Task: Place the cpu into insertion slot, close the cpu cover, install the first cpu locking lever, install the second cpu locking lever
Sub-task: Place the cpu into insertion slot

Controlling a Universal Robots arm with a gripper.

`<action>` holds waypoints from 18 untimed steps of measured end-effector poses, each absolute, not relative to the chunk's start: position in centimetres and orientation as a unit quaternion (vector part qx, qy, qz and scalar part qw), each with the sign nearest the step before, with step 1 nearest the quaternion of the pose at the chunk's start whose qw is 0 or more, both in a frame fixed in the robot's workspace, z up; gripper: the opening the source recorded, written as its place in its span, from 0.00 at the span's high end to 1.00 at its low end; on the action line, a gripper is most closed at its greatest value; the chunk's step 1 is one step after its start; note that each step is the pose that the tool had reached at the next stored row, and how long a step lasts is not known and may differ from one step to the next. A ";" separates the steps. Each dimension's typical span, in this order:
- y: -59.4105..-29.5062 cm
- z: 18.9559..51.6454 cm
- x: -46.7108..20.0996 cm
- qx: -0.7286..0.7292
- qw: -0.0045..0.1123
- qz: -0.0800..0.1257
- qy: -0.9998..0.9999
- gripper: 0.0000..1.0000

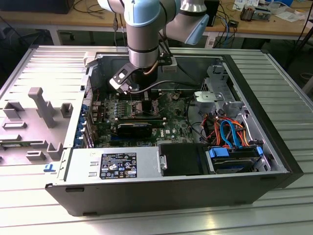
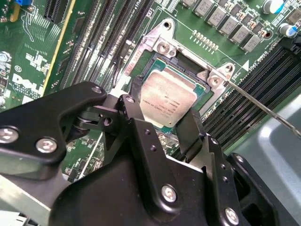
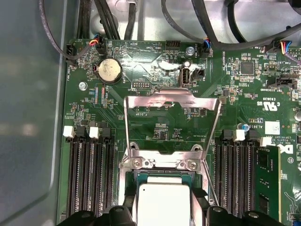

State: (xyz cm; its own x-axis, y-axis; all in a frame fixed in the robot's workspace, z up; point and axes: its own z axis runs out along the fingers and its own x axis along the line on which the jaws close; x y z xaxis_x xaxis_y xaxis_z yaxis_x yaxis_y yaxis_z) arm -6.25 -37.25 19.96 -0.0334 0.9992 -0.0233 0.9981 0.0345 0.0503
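Inside an open black computer case (image 1: 146, 198) on a ribbed grey metal bench (image 1: 276, 73). Pinches, in the jaws of the black gripper (image 2: 163, 115), the flat square silver-grey cpu (image 2: 167, 96) by opposite edges, directly over the dark-centred, silver-rimmed insertion slot (image 2: 181, 60). Beyond the slot, thin silver windowed cpu cover (image 3: 171, 100) swung open.

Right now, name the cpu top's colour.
The cpu is dull silver-grey, clearest in the second wrist view.

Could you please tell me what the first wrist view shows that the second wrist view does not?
The first wrist view adds the cpu cover, swung open, and a round coin battery. The second wrist view adds the gripper linkage and a row of grey square components. Both show the cpu at the insertion slot, with the gripper around it.
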 end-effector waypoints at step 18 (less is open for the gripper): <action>-37.2 20.7 -6.1 0.697 0.026 0.010 0.717 0.38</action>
